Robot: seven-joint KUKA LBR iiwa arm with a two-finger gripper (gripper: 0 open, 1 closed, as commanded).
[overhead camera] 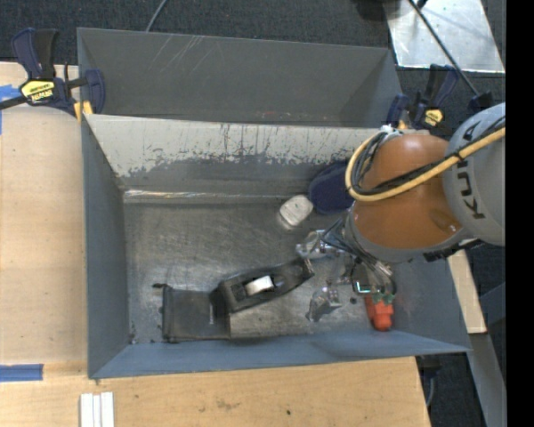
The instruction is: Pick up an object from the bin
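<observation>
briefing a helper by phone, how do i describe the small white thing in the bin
Find the back wall of the grey bin and drop to the floor below it, right of centre. A small rounded white object lies there, beside a dark blue thing. Its neighbours are dark; it alone is white all over.

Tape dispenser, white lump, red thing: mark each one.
Tape dispenser point(258, 285), camera view, on its white roll.
White lump point(295, 210), camera view, on its middle.
Red thing point(382, 314), camera view, on its body.
</observation>
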